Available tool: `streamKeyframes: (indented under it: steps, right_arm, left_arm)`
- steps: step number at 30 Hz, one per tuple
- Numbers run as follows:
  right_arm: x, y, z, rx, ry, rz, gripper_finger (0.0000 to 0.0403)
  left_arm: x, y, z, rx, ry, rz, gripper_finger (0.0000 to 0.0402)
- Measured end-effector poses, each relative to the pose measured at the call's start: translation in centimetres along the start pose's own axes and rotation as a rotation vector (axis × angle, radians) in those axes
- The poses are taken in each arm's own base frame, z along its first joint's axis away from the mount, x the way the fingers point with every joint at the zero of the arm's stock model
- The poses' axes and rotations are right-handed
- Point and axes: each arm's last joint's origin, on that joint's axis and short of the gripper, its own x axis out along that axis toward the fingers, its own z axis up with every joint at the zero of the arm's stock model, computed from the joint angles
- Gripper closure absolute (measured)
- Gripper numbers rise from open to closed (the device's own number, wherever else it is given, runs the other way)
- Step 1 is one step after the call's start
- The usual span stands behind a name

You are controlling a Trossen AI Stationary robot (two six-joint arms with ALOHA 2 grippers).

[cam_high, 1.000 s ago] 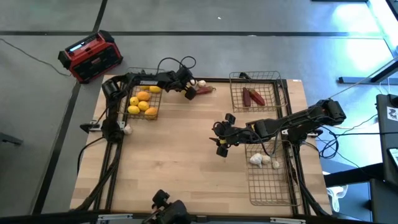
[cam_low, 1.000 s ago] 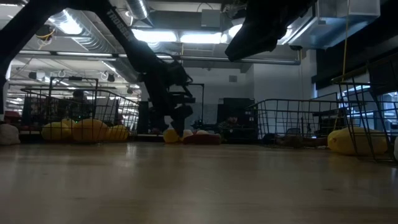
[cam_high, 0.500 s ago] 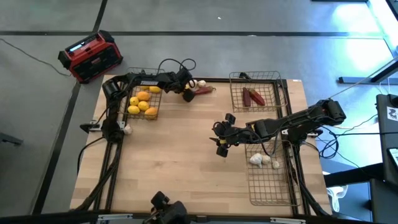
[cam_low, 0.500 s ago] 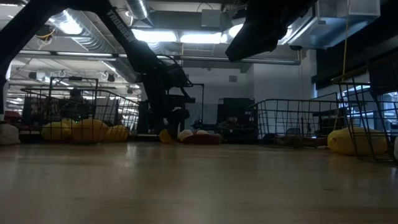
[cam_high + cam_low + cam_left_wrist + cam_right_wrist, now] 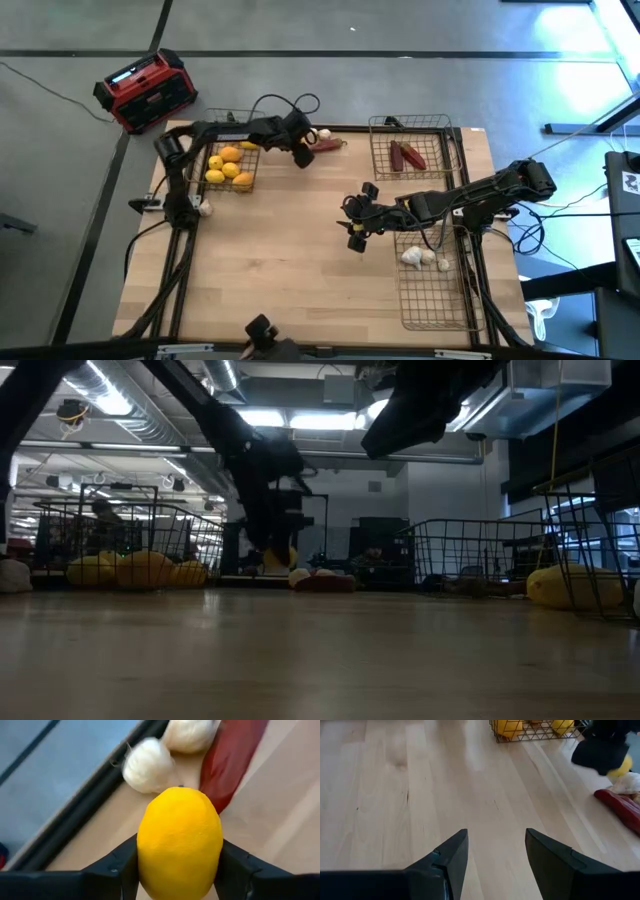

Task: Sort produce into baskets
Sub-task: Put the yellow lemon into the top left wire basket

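My left gripper [image 5: 300,153] is at the table's far edge, shut on a yellow lemon [image 5: 180,845] that hangs just above the wood [image 5: 276,557]. Beyond it, two white garlic bulbs [image 5: 150,765] and a dark red piece [image 5: 227,765] lie on the table. The far-left wire basket [image 5: 228,187] holds several lemons. Two red pieces lie in the far-right basket [image 5: 440,125], and the near-right basket [image 5: 430,310] holds garlic. My right gripper [image 5: 352,232] hovers open over mid-table, nothing between its fingers [image 5: 492,855]. My left gripper pinches the lemon between its two fingers, one finger [image 5: 122,865] on each of its opposite sides [image 5: 145,855]. The fingers slant down from the table's left. The lemon is lifted clear of the table.
A red-and-black box [image 5: 145,90] stands on the floor beyond the far-left corner. One garlic bulb [image 5: 205,208] lies by the left arm's base. A broad stretch of bare wood [image 5: 280,260] lies between the baskets.
My left gripper has shut on the lemon that lay beside the garlic and the red piece. It has then risen, rolling a little, and the lemon has come up off the table. The garlic and the red piece have stayed where they were.
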Motion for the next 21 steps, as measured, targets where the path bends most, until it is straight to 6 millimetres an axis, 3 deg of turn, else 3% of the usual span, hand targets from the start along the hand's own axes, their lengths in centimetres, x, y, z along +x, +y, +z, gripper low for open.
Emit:
streamKeyframes:
  steps: [10,16,21]
  right_arm:
    - [0.0,0.0,0.0,0.0,-0.001,-0.001,0.021]
    - [0.0,0.0,0.0,-0.001,0.001,-0.003,0.021]
    - [0.0,0.0,0.0,-0.002,0.004,-0.001,0.021]
  left_arm:
    - [-10.5,2.1,0.8,-0.012,-0.13,0.025,0.021]
    - [-17.2,4.2,-0.9,-0.05,-0.173,0.092,0.0209]
    - [-20.8,6.0,-2.9,-0.106,-0.164,0.151,0.0209]
